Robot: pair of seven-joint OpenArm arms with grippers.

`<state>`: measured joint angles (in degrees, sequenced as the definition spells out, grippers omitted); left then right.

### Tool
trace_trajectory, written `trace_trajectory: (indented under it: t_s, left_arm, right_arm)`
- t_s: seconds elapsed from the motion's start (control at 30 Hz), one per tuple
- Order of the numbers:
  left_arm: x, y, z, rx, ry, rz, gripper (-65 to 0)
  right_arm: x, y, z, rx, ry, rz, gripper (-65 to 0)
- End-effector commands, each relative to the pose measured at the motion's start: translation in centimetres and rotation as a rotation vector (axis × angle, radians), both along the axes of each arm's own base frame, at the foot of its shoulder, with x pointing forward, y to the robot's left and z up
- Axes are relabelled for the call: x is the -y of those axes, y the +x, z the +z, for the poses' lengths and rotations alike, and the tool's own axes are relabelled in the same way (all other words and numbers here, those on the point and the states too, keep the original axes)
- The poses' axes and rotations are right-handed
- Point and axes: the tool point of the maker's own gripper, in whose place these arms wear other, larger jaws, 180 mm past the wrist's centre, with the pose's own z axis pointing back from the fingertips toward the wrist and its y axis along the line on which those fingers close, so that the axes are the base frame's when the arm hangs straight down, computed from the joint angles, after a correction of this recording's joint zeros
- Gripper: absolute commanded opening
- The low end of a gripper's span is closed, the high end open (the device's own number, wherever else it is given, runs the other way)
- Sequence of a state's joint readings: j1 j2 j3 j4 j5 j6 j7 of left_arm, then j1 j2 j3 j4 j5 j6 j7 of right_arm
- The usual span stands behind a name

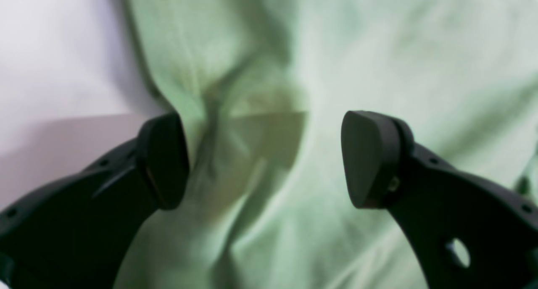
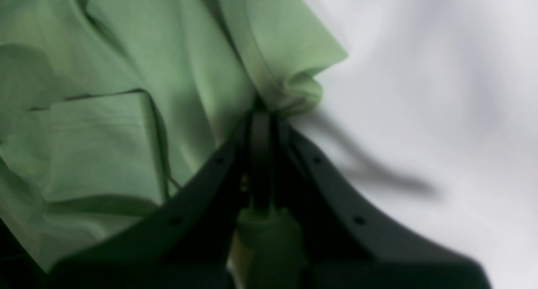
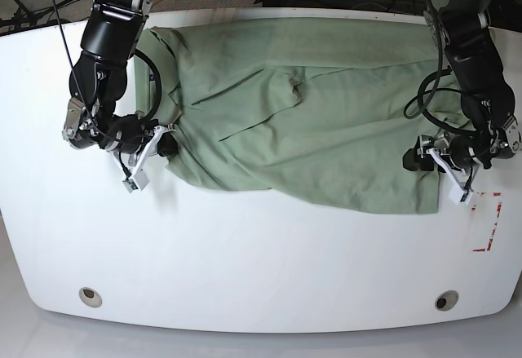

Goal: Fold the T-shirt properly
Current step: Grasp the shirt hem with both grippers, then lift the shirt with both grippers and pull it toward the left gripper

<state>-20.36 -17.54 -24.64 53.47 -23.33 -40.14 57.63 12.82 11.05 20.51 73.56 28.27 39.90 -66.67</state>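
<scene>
White table (image 3: 261, 268) | T-shirt (image 3: 326, 130) spread, no label readable | left fingers (image 1: 367, 158) spread | right fingers (image 2: 260, 154) pinching T-shirt

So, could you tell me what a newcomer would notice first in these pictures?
The pale green T-shirt sprawls rumpled across the white table. At one end the right gripper is shut on a bunched edge; at the other, the left gripper hangs open over the cloth.
</scene>
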Motion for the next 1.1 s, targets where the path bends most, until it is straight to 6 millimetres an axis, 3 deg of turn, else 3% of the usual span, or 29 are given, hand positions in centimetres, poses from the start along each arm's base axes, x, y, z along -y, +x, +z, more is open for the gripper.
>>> trace_trajectory:
  t_s: [0.0, 0.17, 0.43, 0.6, 0.97, 1.07]
  left_arm:
    - [0.5, -1.4, -1.1, -0.072, -0.003, -0.028, -13.9]
    - [2.1, -1.3, -0.8, -0.061, -0.054, -0.058, -16.9]
    - [1.9, -1.2, -1.0, -0.066, -0.028, -0.063, -49.9]
    - [1.1, -1.4, -1.4, -0.084, 0.034, -0.067, -62.2]
    - [-0.8, 0.2, 1.0, 0.055, 0.088, 0.003, -64.4]
    - [-1.8, 0.6, 2.2, 0.078, 0.148, 0.032, -64.7]
  right_arm:
    - [0.3, 1.4, 1.7, 0.060, 0.004, -0.006, -65.0]
    - [0.3, 1.3, 1.5, 0.057, 0.004, -0.006, -65.0]
    - [0.4, 1.3, 1.5, 0.056, 0.005, -0.009, -65.0]
    - [0.4, 1.3, 1.5, 0.056, 0.005, -0.009, -65.0]
    - [-0.2, 1.6, 1.9, 0.070, 0.014, -0.005, -65.0]
    - [-0.2, 2.0, 2.8, 0.101, -0.002, 0.000, -65.0]
